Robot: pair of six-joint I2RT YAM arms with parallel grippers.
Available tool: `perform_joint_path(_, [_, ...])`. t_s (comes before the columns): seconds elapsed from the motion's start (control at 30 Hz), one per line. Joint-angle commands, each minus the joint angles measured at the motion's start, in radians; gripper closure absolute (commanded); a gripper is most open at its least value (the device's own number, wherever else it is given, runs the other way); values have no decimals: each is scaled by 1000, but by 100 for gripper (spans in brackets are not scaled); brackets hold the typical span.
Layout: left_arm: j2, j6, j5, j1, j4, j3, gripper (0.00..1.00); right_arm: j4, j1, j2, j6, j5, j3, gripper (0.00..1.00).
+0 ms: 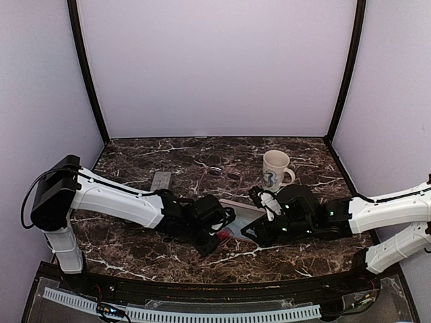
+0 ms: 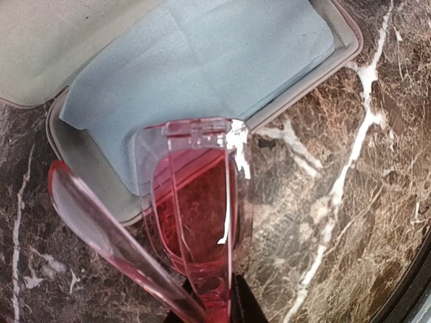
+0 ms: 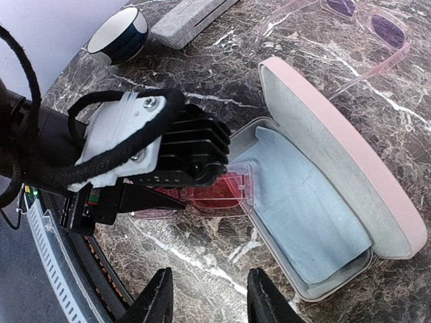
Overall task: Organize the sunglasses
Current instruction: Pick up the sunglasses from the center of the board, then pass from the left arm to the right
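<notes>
Near the red sunglasses (image 2: pixel 202 222): open pink case (image 3: pixel 316 148), mug (image 1: pixel 275 169).

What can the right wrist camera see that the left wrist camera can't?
Only the right wrist: the grey case, the dark-and-white bowl, a second pair of sunglasses with purple lenses, and the left pincer gripping the red sunglasses. Only the left wrist: an uncovered close-up of the red lens. Both: the red sunglasses, the blue cloth, the open case and the marble table.
</notes>
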Motion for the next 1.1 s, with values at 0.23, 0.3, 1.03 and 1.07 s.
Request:
perform_joint_path(0.23, [-96, 27, 77, -4, -54, -13, 100, 21, -8, -12, -25, -5, 10, 61])
perform_joint_path(0.3, [-123, 28, 118, -4, -49, -28, 100, 17, -8, -16, -41, -19, 14, 61])
perform_joint_path(1.03, [-374, -126, 1094, 211, 390, -285, 100, 119, -7, -91, -192, -347, -5, 10])
perform_joint_path(1.07, [-374, -136, 1111, 211, 416, -290, 100, 130, -8, -83, -177, -355, -3, 9])
